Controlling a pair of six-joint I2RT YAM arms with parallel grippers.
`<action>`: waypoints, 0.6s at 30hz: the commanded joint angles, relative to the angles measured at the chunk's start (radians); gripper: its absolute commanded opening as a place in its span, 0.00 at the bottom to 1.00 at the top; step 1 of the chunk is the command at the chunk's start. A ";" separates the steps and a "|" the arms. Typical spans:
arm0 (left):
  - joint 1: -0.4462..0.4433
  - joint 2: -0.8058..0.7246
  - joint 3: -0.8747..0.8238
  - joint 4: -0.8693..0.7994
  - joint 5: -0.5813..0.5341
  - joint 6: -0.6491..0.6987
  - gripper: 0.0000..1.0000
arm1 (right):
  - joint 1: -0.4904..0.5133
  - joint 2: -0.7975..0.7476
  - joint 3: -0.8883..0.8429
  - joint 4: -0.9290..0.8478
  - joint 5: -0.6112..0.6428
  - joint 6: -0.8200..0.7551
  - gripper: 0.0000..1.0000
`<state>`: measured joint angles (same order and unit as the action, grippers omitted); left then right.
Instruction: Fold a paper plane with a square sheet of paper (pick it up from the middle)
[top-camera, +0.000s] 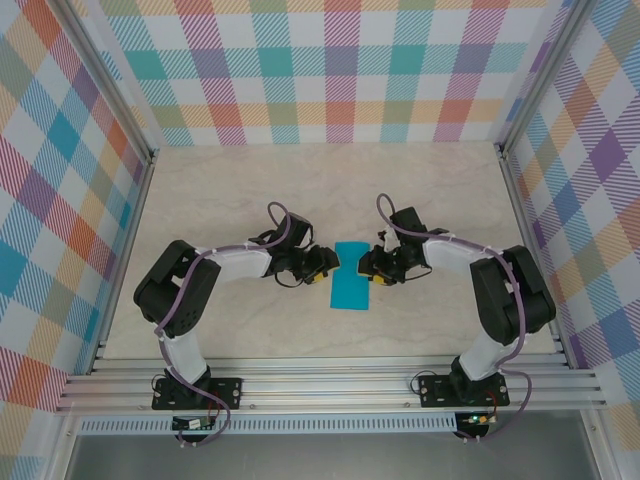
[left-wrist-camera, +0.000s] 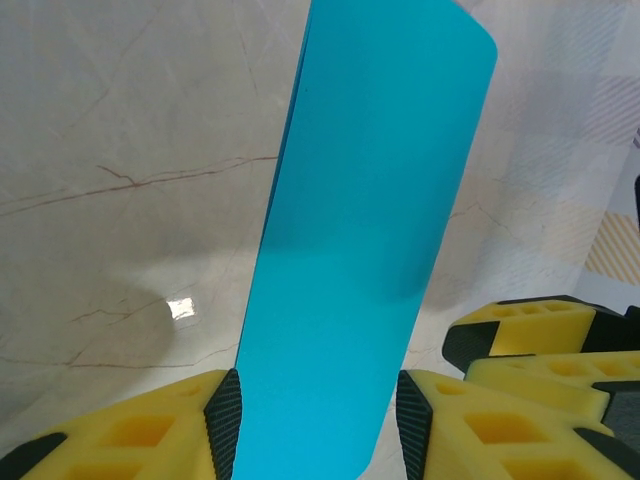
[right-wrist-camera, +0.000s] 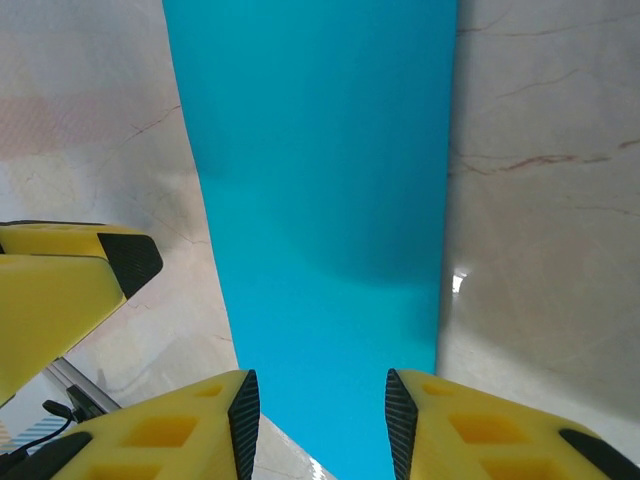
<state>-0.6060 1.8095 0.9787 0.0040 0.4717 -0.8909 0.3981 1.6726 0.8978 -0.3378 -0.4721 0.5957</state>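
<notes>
Left tool (top-camera: 327, 263) part-open, empty | right tool (top-camera: 369, 268) likewise | folded paper (top-camera: 350, 278) between them

1. The sheet of paper (top-camera: 350, 276) is plain teal-blue, and from above it reads as a narrow rectangle, not a square.
2. It lies near the middle of the marbled tabletop (top-camera: 250, 190), its long axis running roughly 12 to 6 o'clock and the far end tipped slightly toward 1.
3. In the left wrist view the paper (left-wrist-camera: 360, 250) shows a thin darker layer along its 11 o'clock edge, and the far corner looks rounded.
4. In the right wrist view the surface (right-wrist-camera: 320, 180) is smooth, with a soft shadow across it.
</notes>
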 joint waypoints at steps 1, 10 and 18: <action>0.007 0.010 0.018 0.007 0.020 0.000 0.47 | 0.015 0.030 0.042 -0.004 -0.015 0.007 0.40; 0.006 0.017 0.022 -0.002 0.028 0.009 0.47 | 0.016 0.079 0.049 -0.030 0.037 -0.012 0.40; 0.002 0.017 0.037 -0.031 0.030 0.020 0.48 | 0.016 0.083 0.026 -0.058 0.102 -0.031 0.38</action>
<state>-0.6060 1.8236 0.9852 -0.0002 0.4824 -0.8894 0.4080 1.7462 0.9295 -0.3626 -0.4107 0.5865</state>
